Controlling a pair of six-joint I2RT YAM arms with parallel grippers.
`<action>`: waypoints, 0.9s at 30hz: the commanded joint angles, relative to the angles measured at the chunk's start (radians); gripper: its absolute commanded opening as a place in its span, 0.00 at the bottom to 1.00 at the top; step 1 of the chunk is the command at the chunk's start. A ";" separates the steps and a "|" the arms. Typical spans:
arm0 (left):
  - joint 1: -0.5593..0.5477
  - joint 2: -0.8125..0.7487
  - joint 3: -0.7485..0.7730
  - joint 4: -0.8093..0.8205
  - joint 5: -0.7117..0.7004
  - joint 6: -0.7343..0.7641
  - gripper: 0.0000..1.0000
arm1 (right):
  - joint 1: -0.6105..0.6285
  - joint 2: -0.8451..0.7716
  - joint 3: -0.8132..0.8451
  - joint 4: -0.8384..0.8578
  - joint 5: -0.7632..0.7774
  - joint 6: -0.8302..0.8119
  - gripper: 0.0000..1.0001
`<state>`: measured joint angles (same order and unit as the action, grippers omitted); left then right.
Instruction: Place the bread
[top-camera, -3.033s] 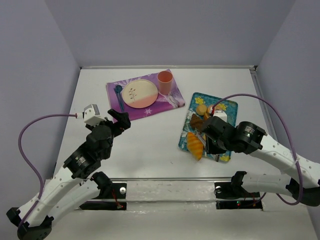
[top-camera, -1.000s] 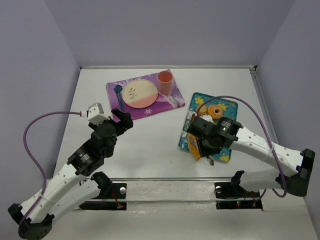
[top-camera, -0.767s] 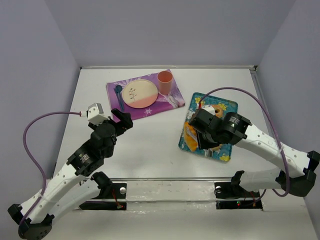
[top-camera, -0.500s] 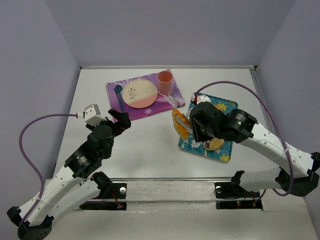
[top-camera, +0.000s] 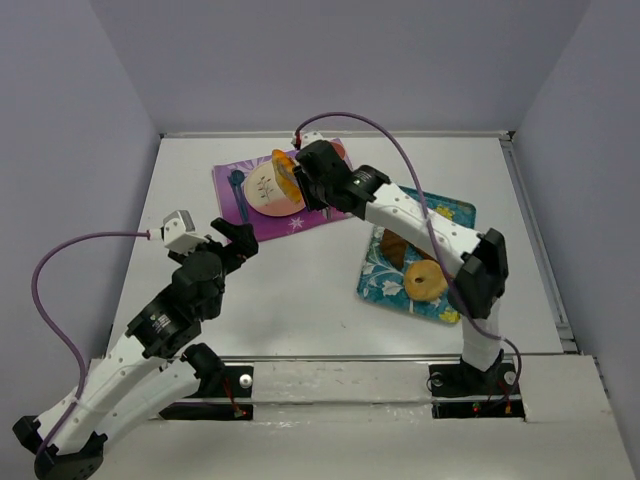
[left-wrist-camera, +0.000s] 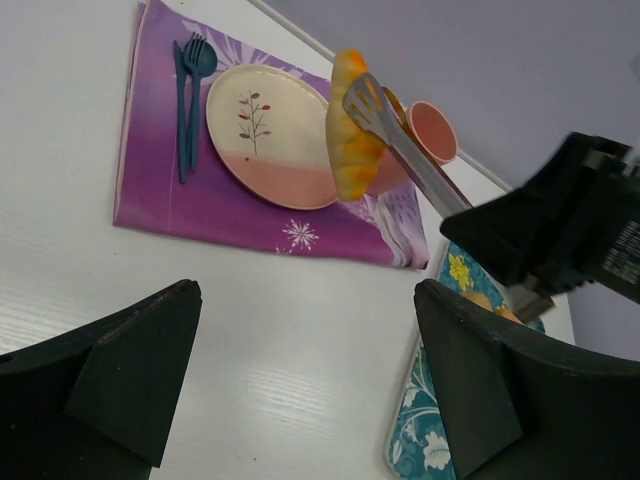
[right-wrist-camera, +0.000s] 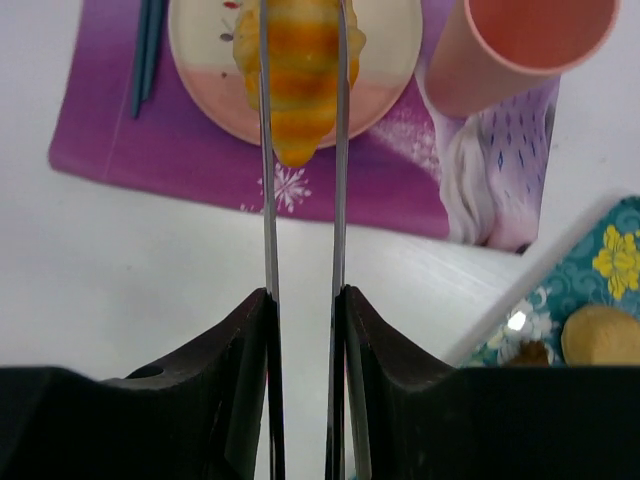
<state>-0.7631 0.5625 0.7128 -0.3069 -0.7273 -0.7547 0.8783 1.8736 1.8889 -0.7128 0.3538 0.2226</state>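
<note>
Golden-yellow ridged croissant (right-wrist-camera: 300, 70): orange bands across the segments.
Round cream-and-pink plate (left-wrist-camera: 262, 130): cream above, pink below, dark sprig with red dots.
Purple cloth placemat (left-wrist-camera: 200, 212): white snowflake prints.
Salmon-pink cup (right-wrist-camera: 525, 45): plain.
Dark blue fork and knife (left-wrist-camera: 183, 110).
Teal rectangular tray (top-camera: 376, 284): yellow flowers.
Tan ring doughnut (top-camera: 413, 283).
White desk (top-camera: 300, 300).

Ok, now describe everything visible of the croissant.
The croissant is golden orange-yellow, with ridged cross-bands and tapered ends, and looks whole. It is clamped between the two thin blades of the metal tongs, which the right gripper squeezes. It hangs lengthwise along the tongs, over the pink-and-cream plate on the purple mat, and seems clear of the plate. Only the tongs are seen touching it.
</note>
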 joint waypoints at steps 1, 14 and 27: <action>0.002 0.002 0.004 0.015 -0.063 -0.029 0.99 | -0.061 0.165 0.193 0.138 -0.084 -0.108 0.11; 0.002 0.010 0.016 -0.014 -0.095 -0.037 0.99 | -0.093 0.349 0.322 0.116 -0.147 -0.117 0.28; 0.002 0.014 0.036 -0.023 -0.098 -0.031 0.99 | -0.093 0.364 0.417 0.104 -0.087 -0.149 0.54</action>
<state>-0.7631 0.5766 0.7132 -0.3431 -0.7689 -0.7708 0.7864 2.2524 2.2349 -0.6537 0.2390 0.1055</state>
